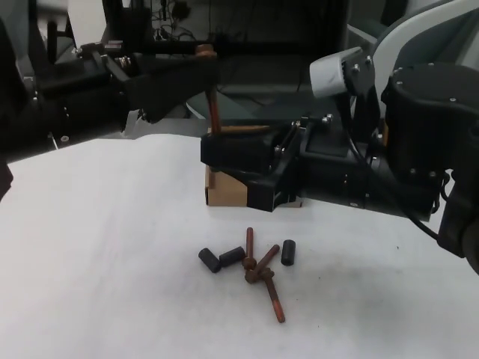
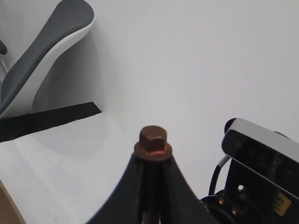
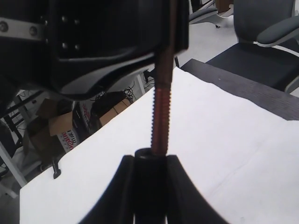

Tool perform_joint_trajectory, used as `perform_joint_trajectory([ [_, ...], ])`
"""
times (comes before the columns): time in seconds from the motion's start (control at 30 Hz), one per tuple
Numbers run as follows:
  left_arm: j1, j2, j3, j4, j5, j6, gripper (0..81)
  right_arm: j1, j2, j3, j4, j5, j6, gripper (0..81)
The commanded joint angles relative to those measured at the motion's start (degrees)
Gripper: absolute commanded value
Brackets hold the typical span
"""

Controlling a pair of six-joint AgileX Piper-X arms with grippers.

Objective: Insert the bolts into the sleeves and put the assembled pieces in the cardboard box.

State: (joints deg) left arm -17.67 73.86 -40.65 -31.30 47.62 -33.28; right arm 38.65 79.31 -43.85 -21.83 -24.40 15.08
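Observation:
My left gripper (image 1: 210,61) (image 2: 153,163) is shut on a copper bolt (image 1: 213,105) (image 2: 153,141) just under its hex head and holds it upright above the cardboard box (image 1: 224,193). The bolt's threaded end (image 3: 159,119) enters the top of a black sleeve (image 3: 149,156). My right gripper (image 1: 214,149) (image 3: 150,170) is shut on that sleeve, directly below the left gripper (image 3: 93,46). Three loose bolts (image 1: 268,278) and three loose black sleeves (image 1: 231,256) lie on the white bench in front of the box.
The right arm's black body (image 1: 359,172) covers most of the box and the bench's right side. Office chairs (image 3: 266,42) and cartons stand on the floor beyond the bench edge. Open white bench surface (image 1: 97,247) lies at the left front.

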Motion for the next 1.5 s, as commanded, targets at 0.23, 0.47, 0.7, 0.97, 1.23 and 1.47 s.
perform_joint_trajectory([
  [0.23, -0.1, -0.3, -0.2, -1.0, 0.0, 3.3, 1.7, -0.3, -0.2, -0.7, -1.7, -0.2, 1.1, 0.6],
  [0.47, 1.1, -0.3, -0.2, -1.0, 0.0, 3.3, 1.7, -0.3, -0.2, -0.7, -1.7, 1.4, 1.6, 0.6],
  [0.7, 1.0, -0.3, -0.2, -1.0, 0.0, 2.4, 1.7, -0.3, -0.2, -0.7, -1.7, 4.0, 1.6, 0.6],
  [0.97, 1.0, -0.3, -0.2, -1.0, 0.0, 2.2, 1.7, -0.3, -0.2, -0.7, -1.7, 2.5, 1.6, 0.6],
  [1.23, 1.0, -0.3, -0.2, -1.0, 0.0, 2.4, 1.7, -0.2, -0.2, -0.7, -1.9, 0.3, 1.8, 0.6],
  [1.47, 1.0, -0.3, -0.2, -1.0, 0.0, 1.5, 1.7, -0.3, -0.2, -0.7, -5.7, 1.3, 1.7, 0.6],
])
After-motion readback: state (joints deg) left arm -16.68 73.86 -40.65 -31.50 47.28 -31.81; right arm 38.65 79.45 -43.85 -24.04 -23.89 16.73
